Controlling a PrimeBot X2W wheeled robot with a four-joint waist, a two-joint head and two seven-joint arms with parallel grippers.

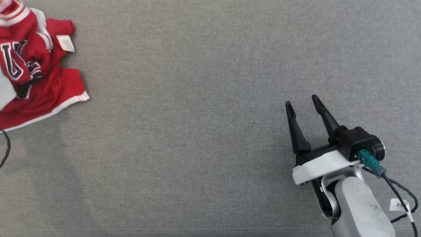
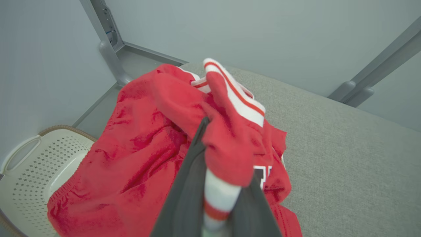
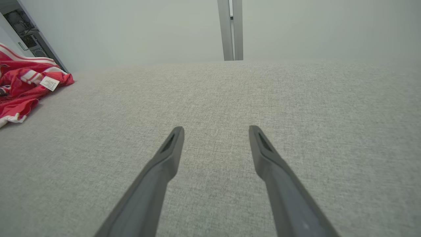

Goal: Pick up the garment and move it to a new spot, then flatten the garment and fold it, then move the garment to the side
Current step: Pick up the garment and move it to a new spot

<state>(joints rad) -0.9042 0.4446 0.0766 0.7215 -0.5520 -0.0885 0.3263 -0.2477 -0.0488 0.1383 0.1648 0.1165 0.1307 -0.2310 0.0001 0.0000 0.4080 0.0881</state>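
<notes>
**A:** Nearest us, our right pincer (image 1: 302, 100) hovers low over the grey tabletop (image 1: 197, 131) with its fingers spread and nothing between them.

**B:** The cloth ahead of it is bare, so we judge that middle stretch a fair new spot.

**A:** The red jersey (image 1: 56, 85) lies crumpled at the far left corner of the tabletop, well apart from that pincer. Our left pincer (image 2: 223, 164) is clamped on its white-and-red ribbed band (image 2: 213, 197).

**B:** We hold only that one band, so the rest will hang in a bunch. We should lift until the white-edged hem (image 1: 65, 102) clears the cloth. Then we carry it across without dragging and let the loose end touch down first.

**A:** We should also swing inward, away from the white perforated basket (image 2: 36, 164) beyond the tabletop's edge.

**B:** As for its lie, the head view cuts the heap off at the left. What shows runs mostly toward and away from us. The hem is on the near side and the white label (image 1: 65, 42) on the far side.

**A:** It is too rumpled for us to call the true long axis.
</notes>
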